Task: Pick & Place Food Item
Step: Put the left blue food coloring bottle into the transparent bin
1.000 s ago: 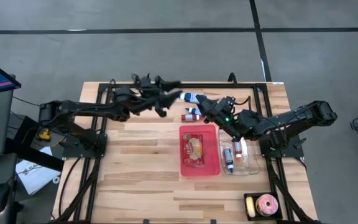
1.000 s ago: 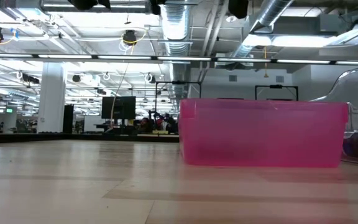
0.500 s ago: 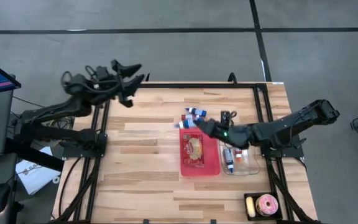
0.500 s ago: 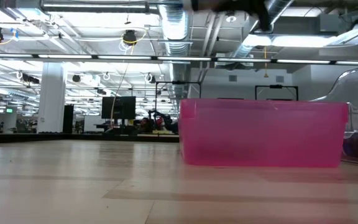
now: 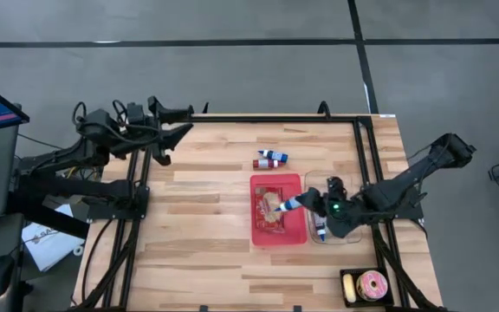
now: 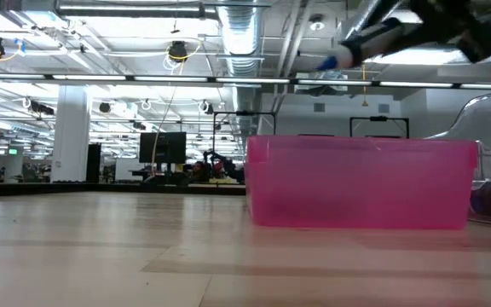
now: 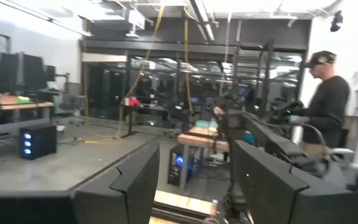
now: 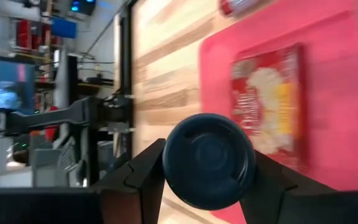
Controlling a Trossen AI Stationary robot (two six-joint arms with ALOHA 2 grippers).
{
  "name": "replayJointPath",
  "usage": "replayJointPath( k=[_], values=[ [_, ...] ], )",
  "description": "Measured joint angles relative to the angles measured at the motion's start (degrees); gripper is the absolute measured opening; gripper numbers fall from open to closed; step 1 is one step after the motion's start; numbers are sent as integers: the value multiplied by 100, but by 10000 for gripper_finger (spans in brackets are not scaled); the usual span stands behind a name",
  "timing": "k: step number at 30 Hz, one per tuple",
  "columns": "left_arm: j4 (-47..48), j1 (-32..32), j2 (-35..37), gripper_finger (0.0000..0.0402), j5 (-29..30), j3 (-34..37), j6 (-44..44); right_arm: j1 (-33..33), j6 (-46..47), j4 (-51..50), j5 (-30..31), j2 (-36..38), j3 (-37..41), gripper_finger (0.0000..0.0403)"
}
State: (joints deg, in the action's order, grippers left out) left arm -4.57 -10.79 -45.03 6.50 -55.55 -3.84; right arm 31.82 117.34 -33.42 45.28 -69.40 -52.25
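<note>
Above pink bin — bottle clamped in right gripper, tip outward

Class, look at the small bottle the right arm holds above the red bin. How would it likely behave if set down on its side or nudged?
The bottle looks round, with a circular end in the wrist view, so it would probably roll. The right tool holds it without visible denting, suggesting stiffness. It seems small, likely light. Two similar bottles lie on their sides on the table.

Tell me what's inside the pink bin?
Inside the pink bin lies one flat snack packet. The right tool, holding a little bottle, hangs over one edge, so whatever lies under it can't be seen.
</note>
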Motion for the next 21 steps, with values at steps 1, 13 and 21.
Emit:
replayJointPath(
  k=[1, 13, 21],
  values=[
    [10, 50, -29, 198, -1, 0, -2, 49, 137, -333, 2, 80, -35, 159],
    [-47, 250, -343, 196, -5, 0, -7, 357, 1256, -4710, -1216, 802, -778, 159],
    [9, 247, -456, 196, 63, 4, -7, -376, 483, -5233, -1885, 463, -668, 159]
  ],
)
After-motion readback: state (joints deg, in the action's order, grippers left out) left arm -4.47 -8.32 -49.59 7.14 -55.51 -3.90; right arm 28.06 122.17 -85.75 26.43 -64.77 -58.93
